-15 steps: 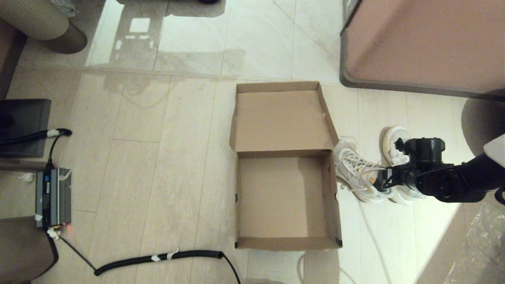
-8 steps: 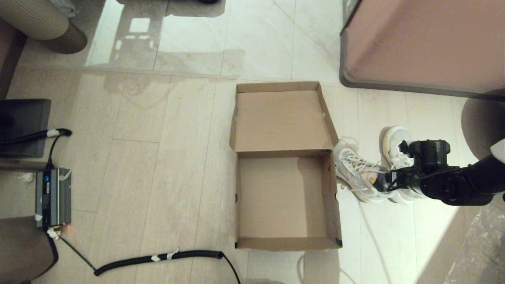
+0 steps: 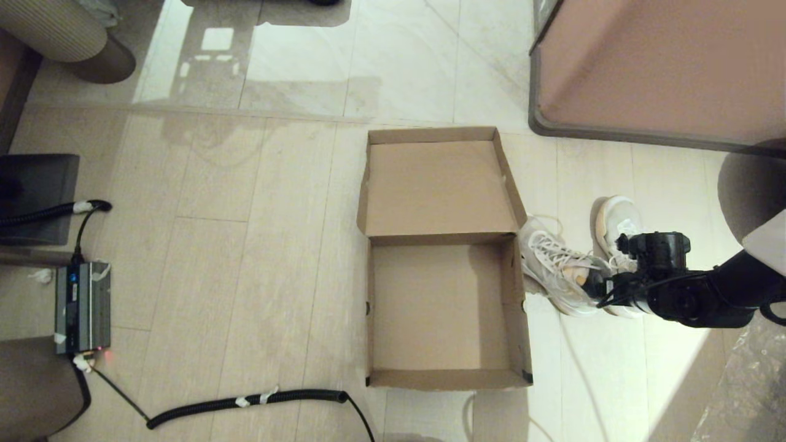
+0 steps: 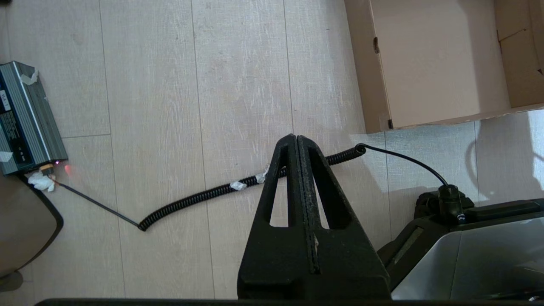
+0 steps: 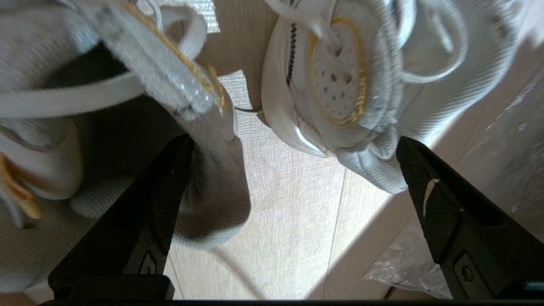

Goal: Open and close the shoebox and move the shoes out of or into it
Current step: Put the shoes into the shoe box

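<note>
Shoes (image 3: pixel 577 264) on the floor beside the open, empty shoebox (image 3: pixel 442 307), right gripper (image 3: pixel 599 285) low over their heels.

Head view: your right arm is the nearer; both shoes run lengthwise away from it.
Left wrist: left gripper (image 4: pixel 297 140) is pressed closed, parked apart.
Right wrist: fingers (image 5: pixel 170 178) spread wide, straddling both heels, one finger inside a collar.

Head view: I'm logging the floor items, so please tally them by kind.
White sneakers: 2
Open cardboard shoebox: 1
Grey power unit: 1
Coiled black cables: 2
Total: 6
</note>
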